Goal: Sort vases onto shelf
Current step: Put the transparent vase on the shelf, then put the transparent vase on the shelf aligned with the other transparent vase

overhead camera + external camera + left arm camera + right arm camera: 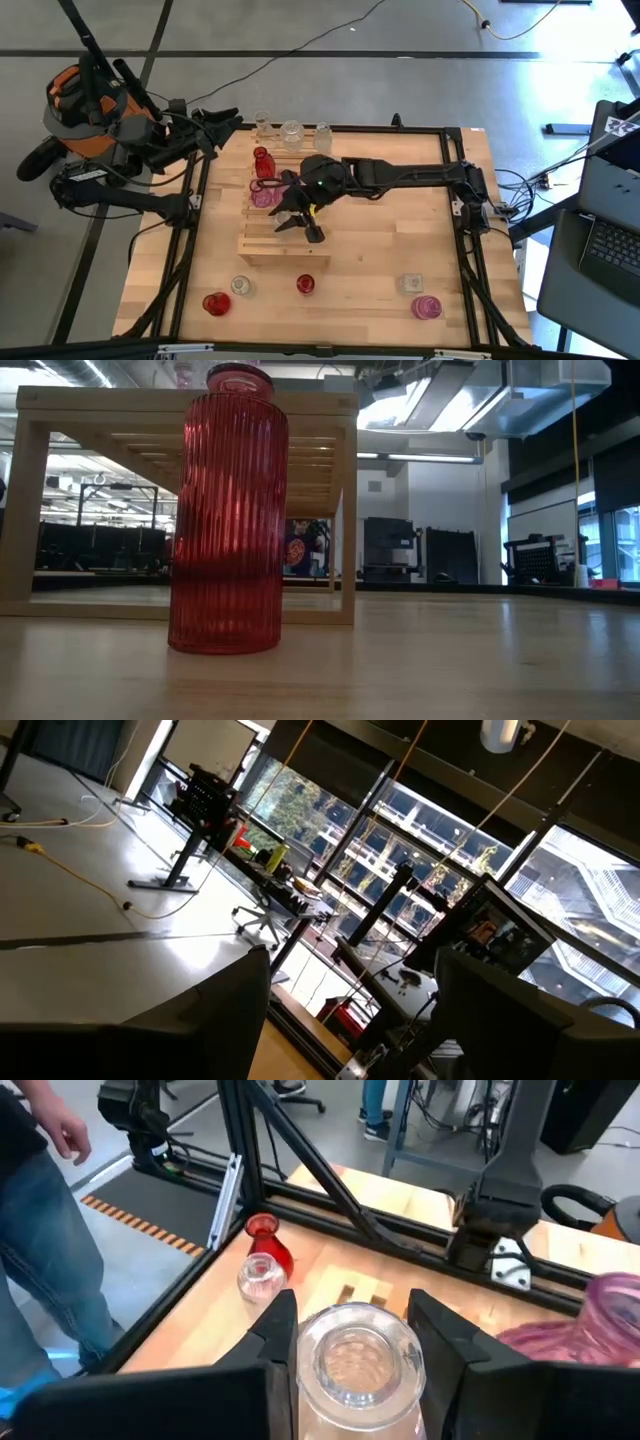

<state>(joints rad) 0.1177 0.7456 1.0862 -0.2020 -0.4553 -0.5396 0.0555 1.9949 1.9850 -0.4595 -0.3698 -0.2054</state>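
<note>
The sorting is partly done. The right end effector [350, 1342] is closed on a clear vase [350, 1365], holding it by the neck over the shelf [262, 245], which lies left of the desk's middle. On the shelf's far part a red vase [262, 163] and two pink vases [265, 194] already stand, the pink ones just beside the held piece.

Three clear vases [291, 133] stand in a row on the shelf's far end. Along the near edge five more are unsorted: a red one [216, 303] and a small clear one [241, 286] towards the near left corner, a ribbed red vase [306, 285] in front of the shelf, and a clear one [412, 284] with a pink one [427, 306] towards the near right corner.

The left end effector [350, 1010] is parked off the desk's far left corner, fingers apart and empty.

By my judgement, about half the work is finished.
</note>
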